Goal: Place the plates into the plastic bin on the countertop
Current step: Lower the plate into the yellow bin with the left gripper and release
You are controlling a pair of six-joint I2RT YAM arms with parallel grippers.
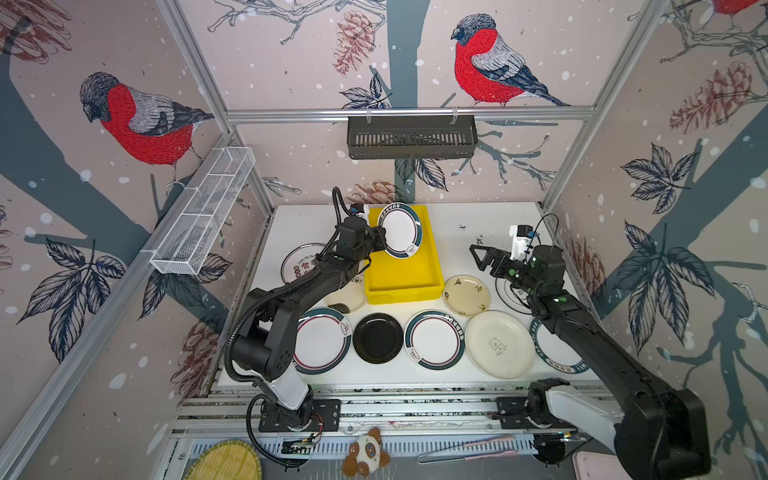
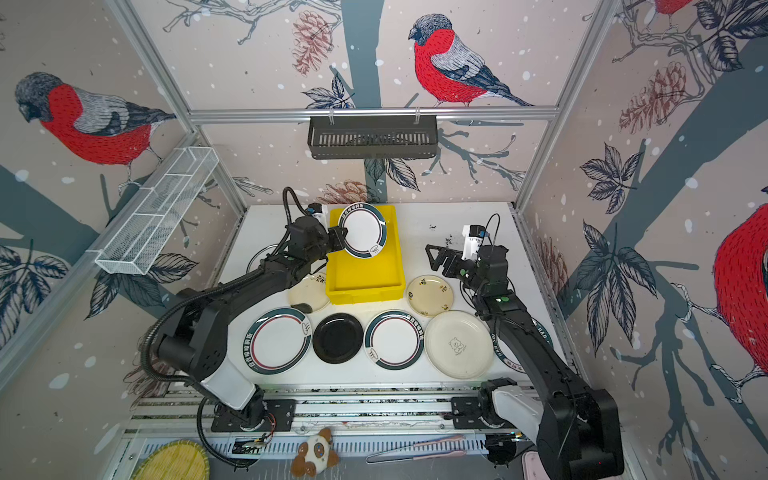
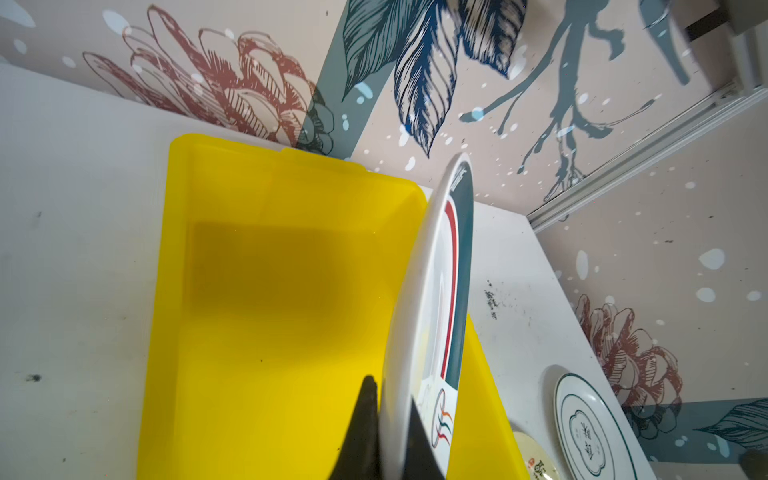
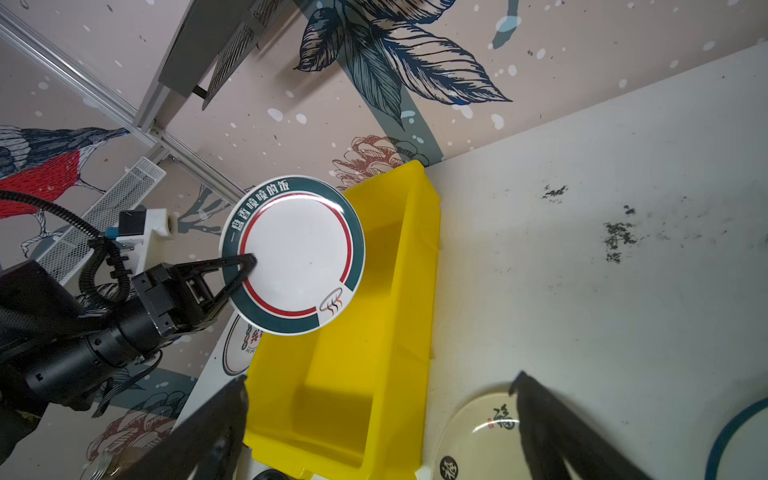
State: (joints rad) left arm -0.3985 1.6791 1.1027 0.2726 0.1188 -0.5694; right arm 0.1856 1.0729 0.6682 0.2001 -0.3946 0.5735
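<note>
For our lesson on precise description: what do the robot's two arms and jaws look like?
Both the left arm and right arm are black with a white base segment and small green dots. A black corrugated hose runs along the left arm. Each wrist carries a white camera mount. The jaws are black, open triangular frames.

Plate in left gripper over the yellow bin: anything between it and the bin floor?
Nothing visible. The bin is empty under the plate, which the left gripper holds tilted above it. The right gripper stands open, off to the side.
</note>
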